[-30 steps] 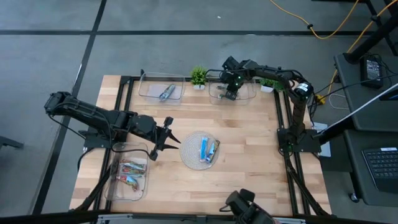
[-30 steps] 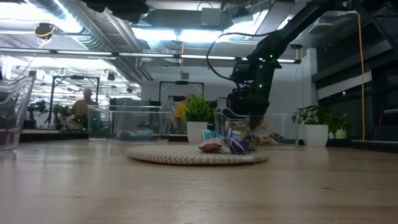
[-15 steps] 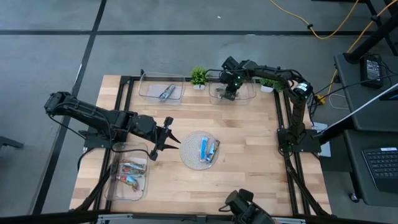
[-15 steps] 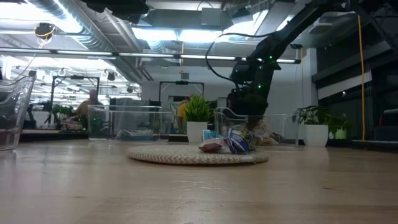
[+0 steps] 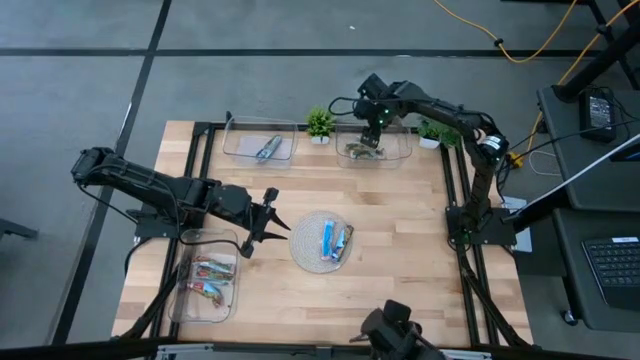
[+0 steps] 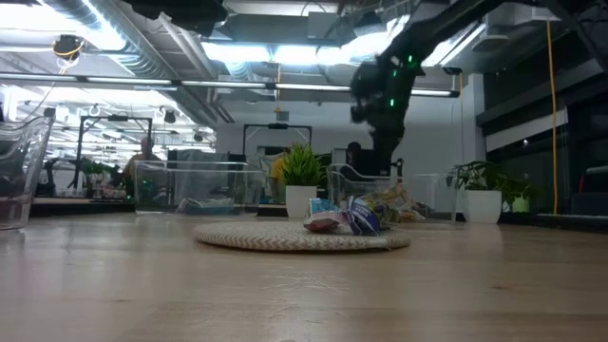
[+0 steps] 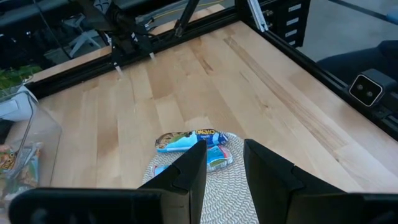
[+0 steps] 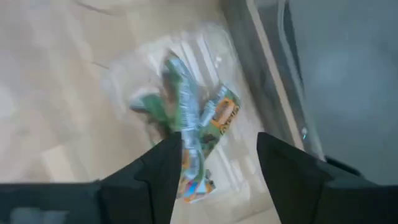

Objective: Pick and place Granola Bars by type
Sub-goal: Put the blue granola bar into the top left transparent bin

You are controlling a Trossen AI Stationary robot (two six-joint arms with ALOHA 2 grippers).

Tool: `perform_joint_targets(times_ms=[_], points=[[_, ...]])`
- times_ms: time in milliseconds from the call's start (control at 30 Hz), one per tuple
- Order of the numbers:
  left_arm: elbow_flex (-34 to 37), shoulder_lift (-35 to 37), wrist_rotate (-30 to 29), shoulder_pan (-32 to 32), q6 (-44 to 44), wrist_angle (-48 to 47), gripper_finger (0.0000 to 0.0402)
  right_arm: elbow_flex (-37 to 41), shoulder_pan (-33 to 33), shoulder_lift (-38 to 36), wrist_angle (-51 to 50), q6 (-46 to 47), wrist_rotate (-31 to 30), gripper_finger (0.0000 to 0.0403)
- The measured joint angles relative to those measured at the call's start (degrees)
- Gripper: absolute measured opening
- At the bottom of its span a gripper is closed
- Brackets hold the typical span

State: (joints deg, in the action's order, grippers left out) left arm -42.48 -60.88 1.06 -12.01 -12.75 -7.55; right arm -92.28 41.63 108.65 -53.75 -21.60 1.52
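Nearest, at the desk's [image 5: 390, 270] near-left corner, a clear tray [image 5: 208, 292] holds the red/multicoloured Granola Bars [image 5: 207, 280]. Just beyond it the left tool [image 5: 277, 225] waits beside the round woven mat [image 5: 305, 252], fingers only slightly apart and empty, unchanged from a second ago. On the mat lie the two bars not yet sorted, both in blue wrappers [image 7: 186, 142].

Along the far edge, the left tray [image 5: 258, 142] holds a blue/silver bar [image 5: 267, 149]. The change is at the far-right tray [image 5: 398, 152]: the right tool [image 5: 372, 124], which was down inside that tray a second ago, has lifted clear and now hangs above it. Its fingers stand wide apart with nothing between them, and the green/yellowish bars [image 8: 186, 127] lie loose in the tray below. That reads as a drop just finished, so the green sort looks done and the blue bars on the mat are probably next.
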Motion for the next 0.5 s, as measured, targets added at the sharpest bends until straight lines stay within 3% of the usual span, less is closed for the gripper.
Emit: perform_joint_targets(times_ms=[233, 500], points=[[0.0, 0.0, 0.0, 0.0, 0.0, -0.15, 0.01, -0.73, -6.31, -9.19, -1.79, -3.72, 0.37, 0.0211], [0.0, 0.0, 0.02, 0.0, 2.52, -0.45, 0.01, 0.79, -22.92, -18.58, -8.41, -6.04, 6.48, 0.0211]])
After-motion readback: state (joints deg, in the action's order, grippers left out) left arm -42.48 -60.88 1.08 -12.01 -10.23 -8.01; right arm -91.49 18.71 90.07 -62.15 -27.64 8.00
